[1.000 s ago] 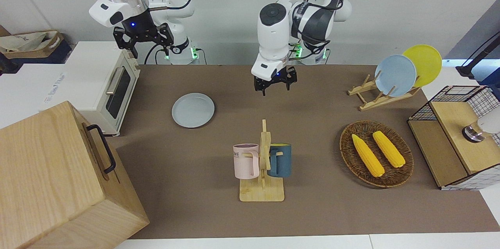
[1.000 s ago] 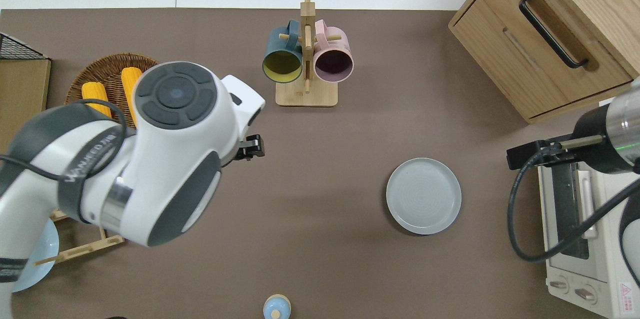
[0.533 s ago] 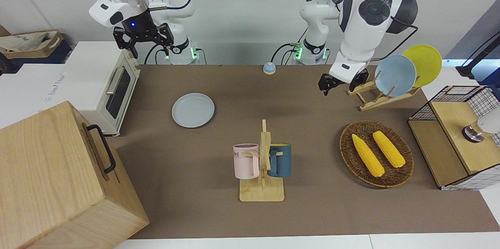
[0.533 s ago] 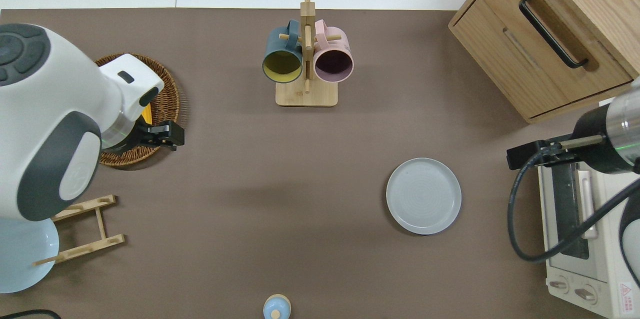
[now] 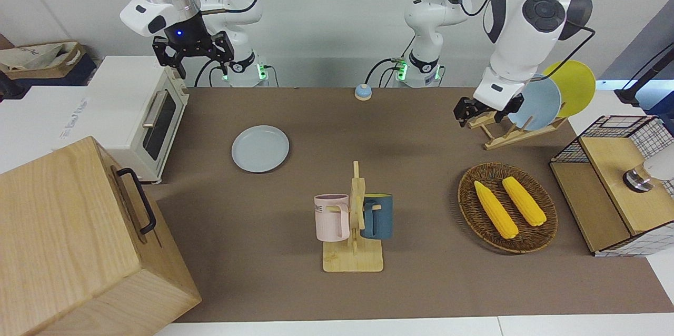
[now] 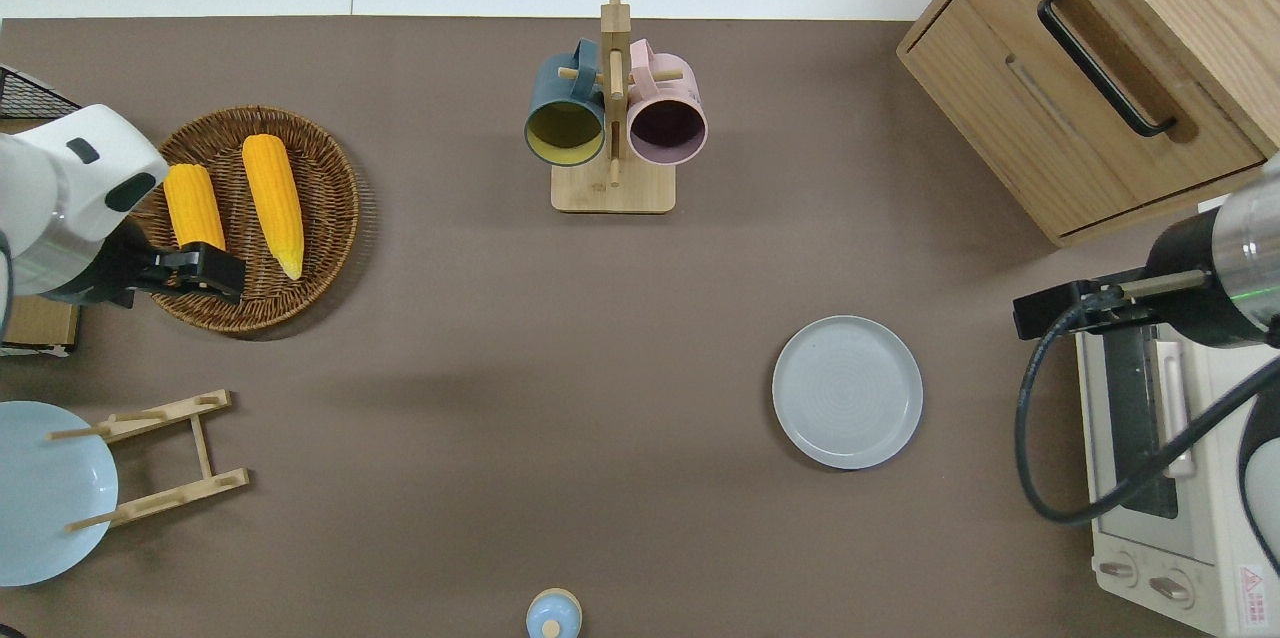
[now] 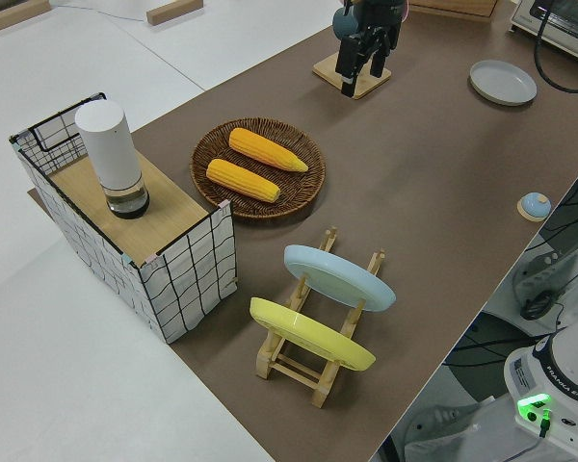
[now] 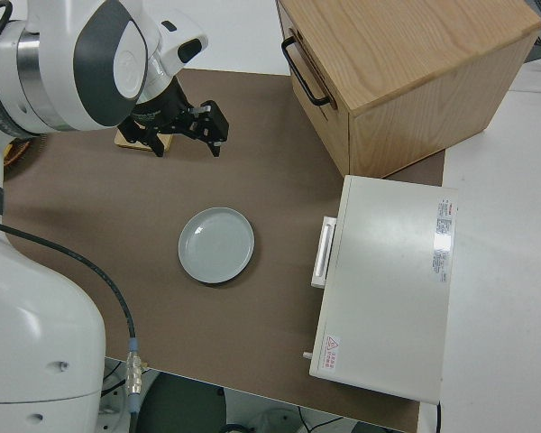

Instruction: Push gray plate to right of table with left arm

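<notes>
the plate point(image 6: 847, 392) lies flat on the desk point(image 6: 560, 418) toward the right arm's end, just beside the toaster oven point(image 6: 1165, 478), untouched. the left hand point(image 6: 190, 270) is up over the edge of the corn basket point(image 6: 320, 218), well apart from the plate, and looks open, though that is hard to judge. a low sweep back could clip the mug rack point(image 6: 612, 118). a hard shove could drive the plate into the oven. the right arm is parked.
</notes>
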